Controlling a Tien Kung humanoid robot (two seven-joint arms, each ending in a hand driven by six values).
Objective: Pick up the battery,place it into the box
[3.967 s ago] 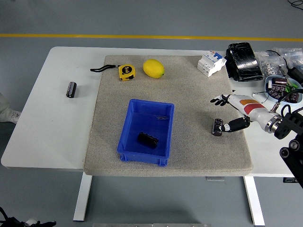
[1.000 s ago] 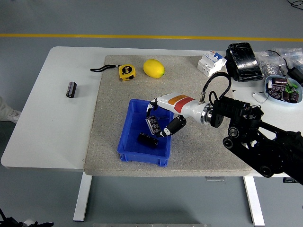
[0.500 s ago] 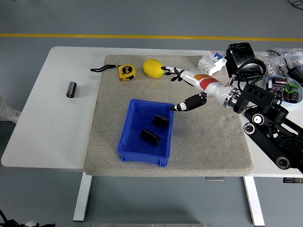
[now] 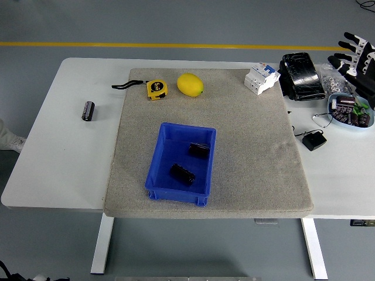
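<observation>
A blue box (image 4: 167, 140) sits on the grey mat in the middle of the table. Two black batteries lie inside it, one (image 4: 199, 149) near the right wall and one (image 4: 182, 174) nearer the front. A third black battery (image 4: 88, 110) lies on the bare white table at the far left. My right hand (image 4: 355, 54) is up at the picture's right edge, over the back right corner of the table, fingers spread and holding nothing. A bit of the left hand shows at the bottom left corner.
A yellow tape measure (image 4: 156, 88) and a lemon (image 4: 190, 84) lie at the back of the mat (image 4: 258, 146). A white breaker (image 4: 261, 77), a black wrapped block (image 4: 301, 76), a bowl of small parts (image 4: 350, 111) and a black adapter (image 4: 314, 141) crowd the right side.
My right arm carried a battery over the box, let it go inside, then drew back up and to the right edge. The box now holds two batteries.
</observation>
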